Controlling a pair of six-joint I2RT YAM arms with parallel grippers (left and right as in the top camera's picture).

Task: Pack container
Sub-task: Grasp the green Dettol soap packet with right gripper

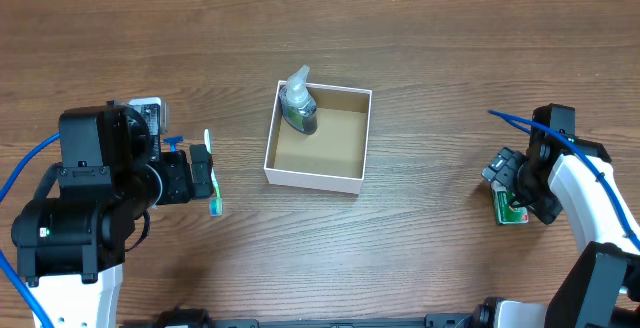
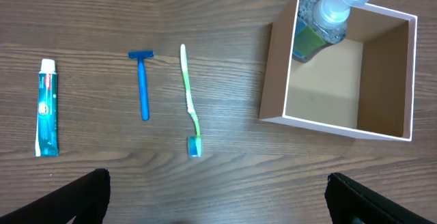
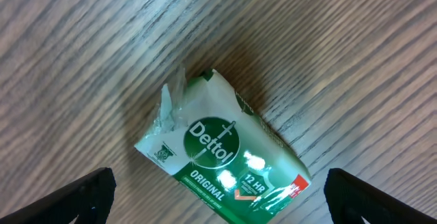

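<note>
The container [image 1: 312, 176], a shallow white-walled box with a brown floor, sits mid-table and holds a clear soap bottle [image 1: 298, 106] in its far left corner. It also shows in the left wrist view [image 2: 341, 123] with the bottle [image 2: 321, 22]. My left gripper [image 2: 217, 200] is open and empty above bare table, near a green toothbrush [image 2: 190, 100], a blue razor [image 2: 143, 84] and a toothpaste tube [image 2: 46, 108]. My right gripper [image 3: 218, 197] is open, its fingers either side of a green Dettol soap pack [image 3: 218, 152] lying on the table, not touching it.
In the overhead view the toothbrush [image 1: 211, 173] lies left of the container beside the left arm, which hides most of the razor and the toothpaste. The soap pack [image 1: 511, 208] lies at the right, partly under the right arm.
</note>
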